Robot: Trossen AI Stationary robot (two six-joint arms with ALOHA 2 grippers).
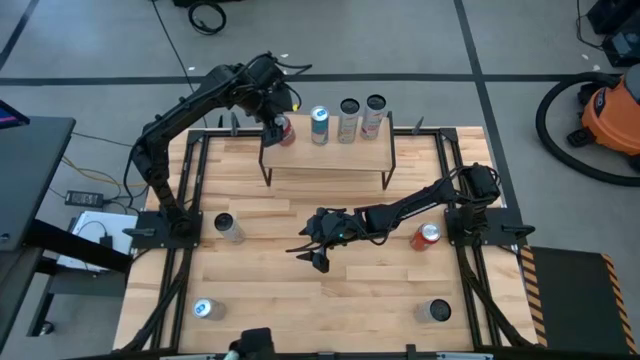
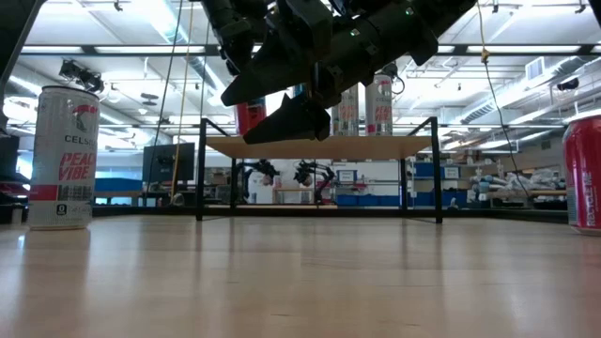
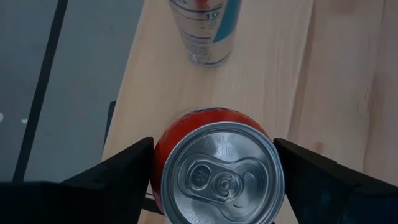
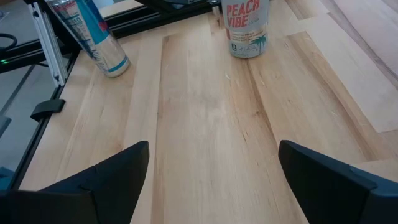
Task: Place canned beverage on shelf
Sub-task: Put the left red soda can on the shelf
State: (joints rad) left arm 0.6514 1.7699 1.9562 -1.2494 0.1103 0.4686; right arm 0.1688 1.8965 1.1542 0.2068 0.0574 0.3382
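The shelf (image 1: 330, 160), a light board on thin black legs, stands at the table's far side. A red can (image 3: 217, 180) is upright at the left end of the shelf (image 3: 273, 74). My left gripper (image 1: 278, 128) is shut on it from above. In the low view the red can's (image 2: 249, 117) foot looks set on the board (image 2: 319, 145). Three more cans (image 1: 348, 120) stand in a row to its right. My right gripper (image 1: 312, 250) hangs open over the table's middle with nothing between its fingers (image 4: 93, 186). My left gripper pinches the red can's side wall near the top rim (image 3: 158, 162) between its two fingers (image 3: 124, 171), one on each side. The fingers slant steeply down from above. The can stays upright. Its base is hidden in the wrist view.
Several loose cans stand on the table: a pale one at the left (image 1: 228, 228), one near left (image 1: 204, 310), a red one at the right (image 1: 427, 235), one near right (image 1: 436, 311). Black frame rails (image 1: 190, 200) run along the table's sides.
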